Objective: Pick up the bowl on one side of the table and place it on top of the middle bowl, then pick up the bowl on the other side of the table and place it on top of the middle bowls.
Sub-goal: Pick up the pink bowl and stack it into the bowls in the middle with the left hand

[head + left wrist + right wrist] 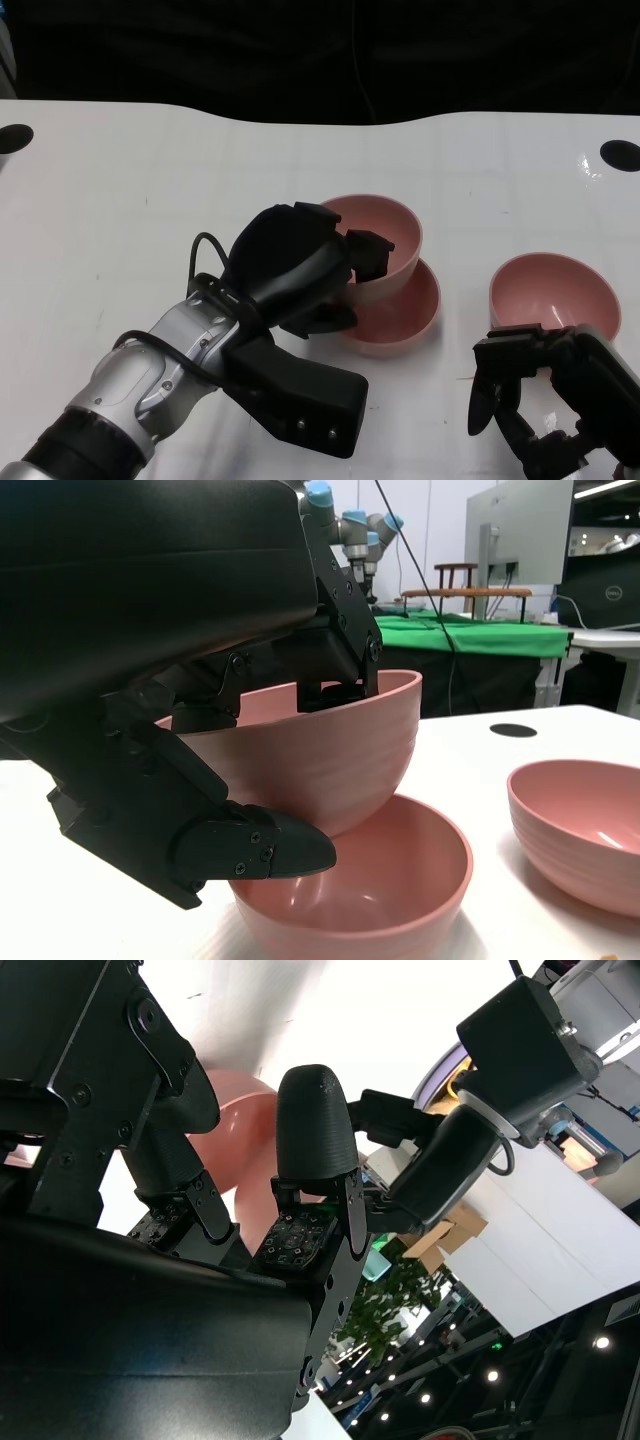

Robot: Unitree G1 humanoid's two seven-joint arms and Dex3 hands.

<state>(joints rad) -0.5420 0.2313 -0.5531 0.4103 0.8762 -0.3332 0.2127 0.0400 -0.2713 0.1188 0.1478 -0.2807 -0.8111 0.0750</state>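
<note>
White surface (130,190): fills the head view, with a curved far edge and a black round mark near each far corner (14,137) (620,154).
Room: beyond the far edge the head view is dark; the left wrist view shows a green-covered table (480,635), a monitor (518,530) and a robot arm with blue joints (345,520) behind the bowls.
Held bowl (385,235): pink, tilted, its base sitting inside the middle bowl; the left hand (300,270) grips its near wall, fingers (335,630) hooked over the rim and a thumb pressed on the outside.
Middle bowl (410,320): pink, upright on the surface, near the centre.
Side bowl (555,292): pink, upright, to the right of the stack and apart from it.
Right hand (540,400): low on the right, just short of the side bowl, fingers (480,400) closed and holding nothing.
</note>
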